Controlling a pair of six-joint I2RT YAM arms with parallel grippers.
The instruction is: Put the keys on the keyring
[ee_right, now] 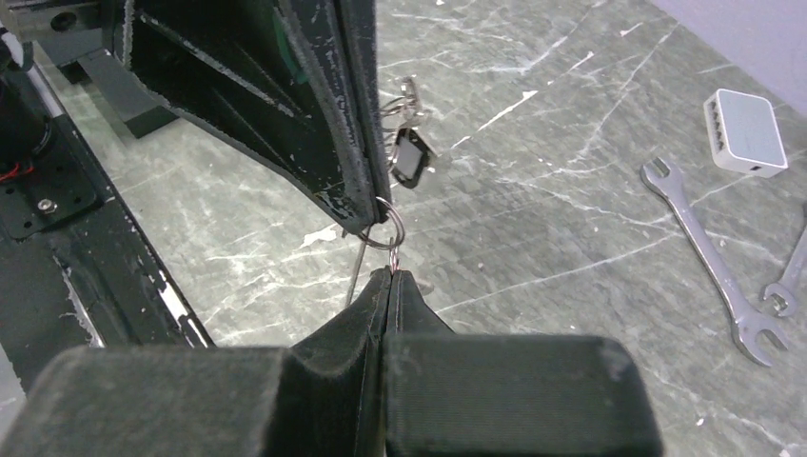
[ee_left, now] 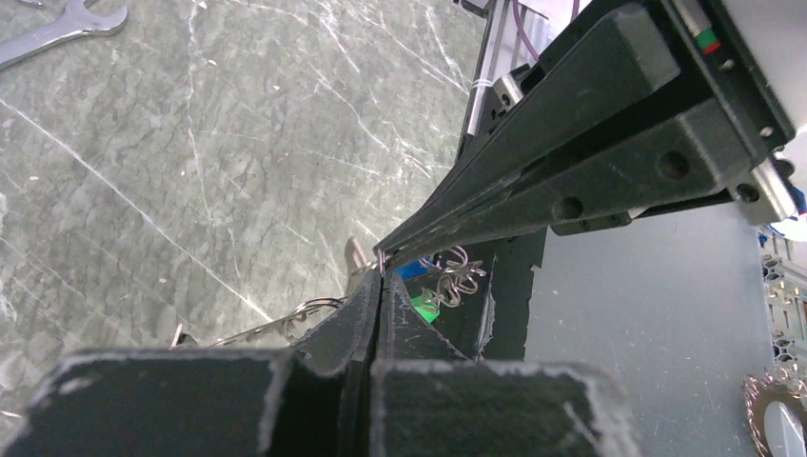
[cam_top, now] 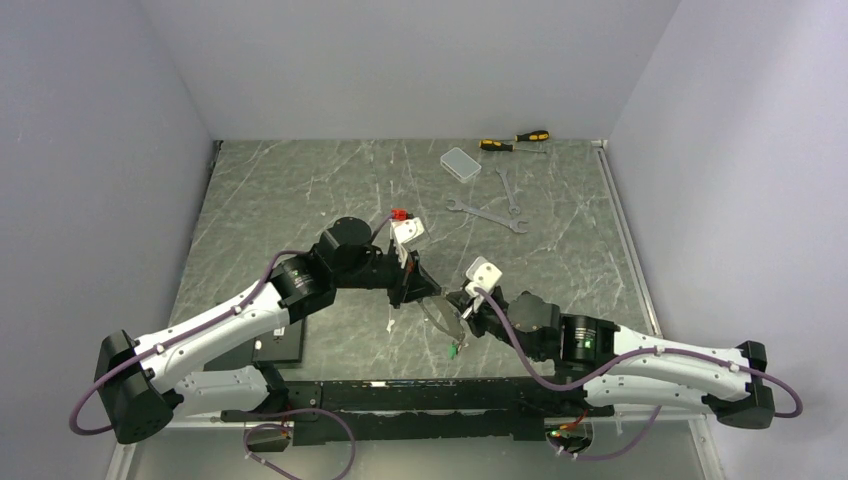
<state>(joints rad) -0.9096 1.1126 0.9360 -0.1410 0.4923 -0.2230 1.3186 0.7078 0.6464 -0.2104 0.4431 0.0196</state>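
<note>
The left pincer (ee_right: 373,211) and the right pincer (ee_right: 390,278) are both clenched and meet tip to tip above the table (ee_right: 571,219). The left one grips a small ring (ee_right: 385,228) and the right one something thin just under it, key or wire I cannot tell; probably one side is fixed while the other is threaded. The keyring (cam_top: 441,318) hangs between them as a thin loop, with a green key (cam_top: 455,348) at its low end and a black key (ee_right: 409,157) dangling just behind the left pincer. The wrenches (ee_right: 707,259) and the white box (ee_right: 747,129) lie well apart, so only the crowded fingers and dangling keys seem to hinder.
</note>
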